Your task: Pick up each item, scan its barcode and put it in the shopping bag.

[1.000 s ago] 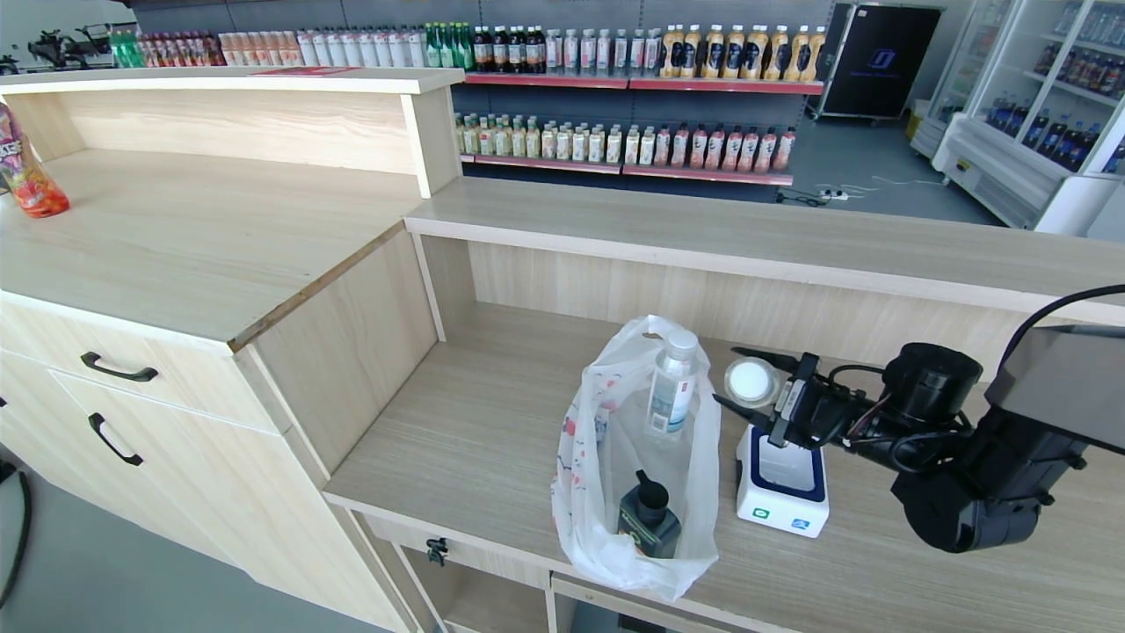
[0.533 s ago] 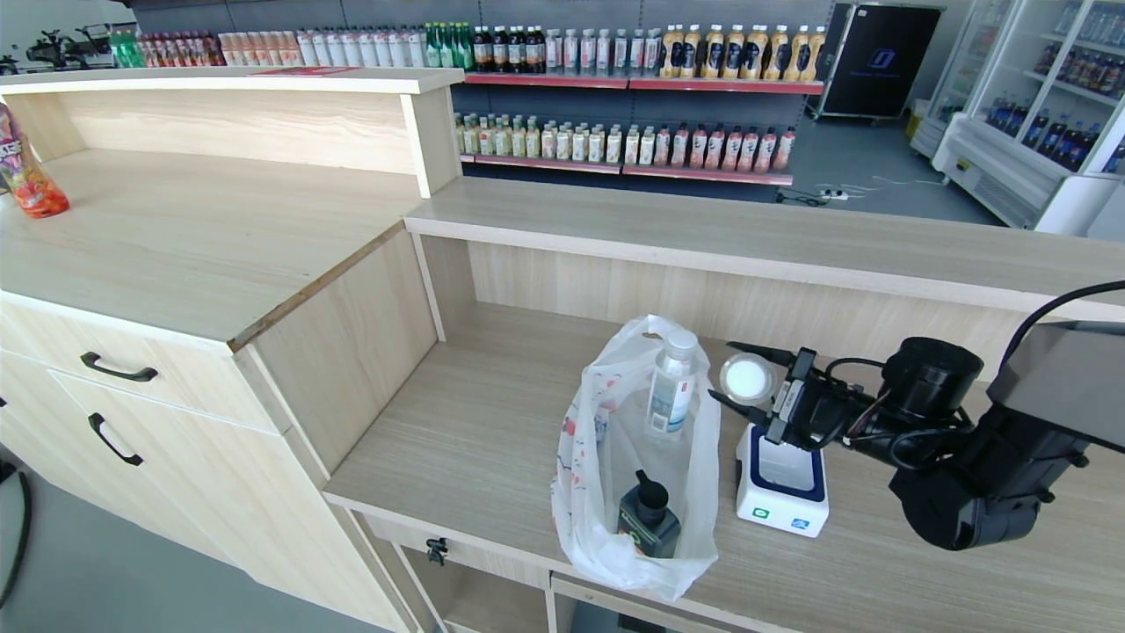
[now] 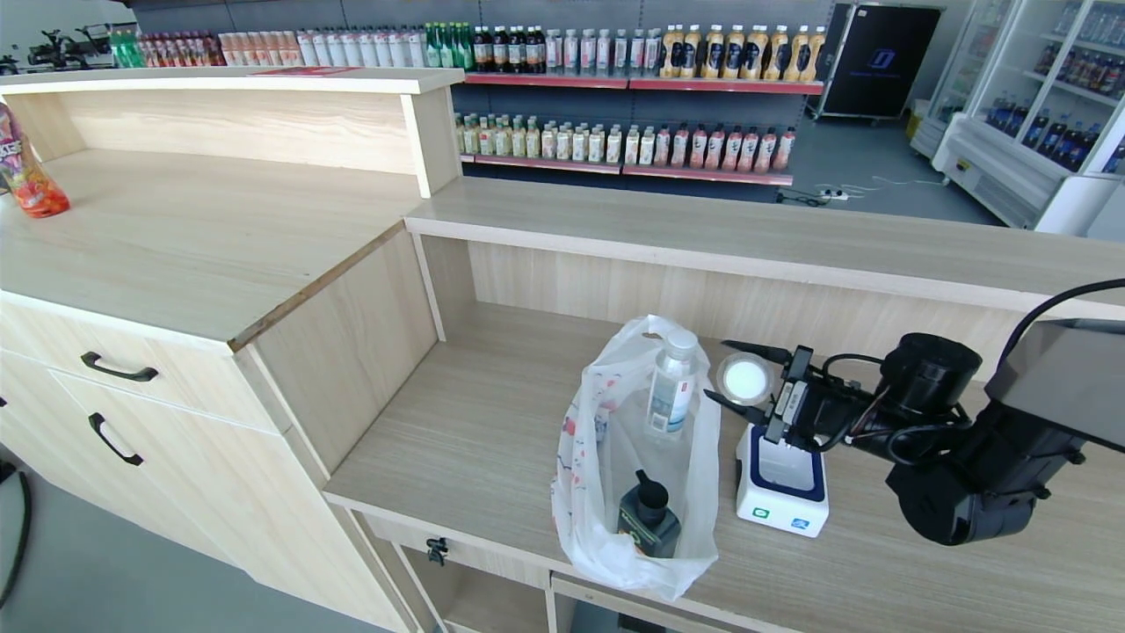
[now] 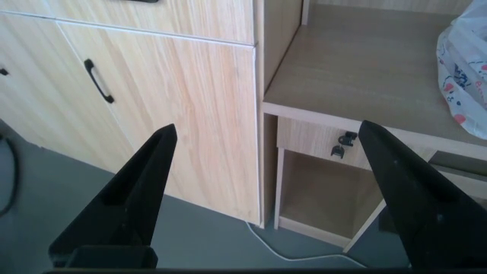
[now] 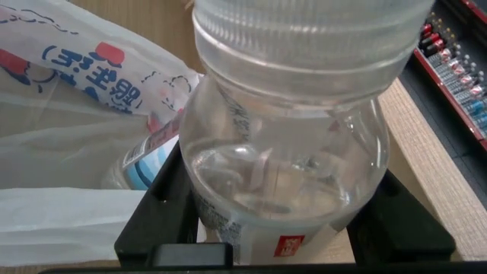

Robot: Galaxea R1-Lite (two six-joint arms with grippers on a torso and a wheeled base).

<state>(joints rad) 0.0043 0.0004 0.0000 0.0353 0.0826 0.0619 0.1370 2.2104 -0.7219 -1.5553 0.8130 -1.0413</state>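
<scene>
In the shopping bag (image 3: 580, 457) on the counter (image 3: 457, 448), a water bottle (image 3: 672, 387) stands far, a pump bottle (image 3: 649, 520) near. The scanner (image 3: 782, 492) sits just right of the bag, with the right gripper (image 3: 735, 374) and its held bottle (image 3: 747, 380) above the scanner's far end.

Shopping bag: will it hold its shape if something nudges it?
Probably floppy: the bag is thin, wrinkled plastic. Its mouth likely sags when nudged. The clear bottle and dark bottle inside should anchor it against sliding.

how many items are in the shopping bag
2: a clear bottle standing at the far end, a dark pump bottle at the near end. The bag's printed side could hide more.
</scene>
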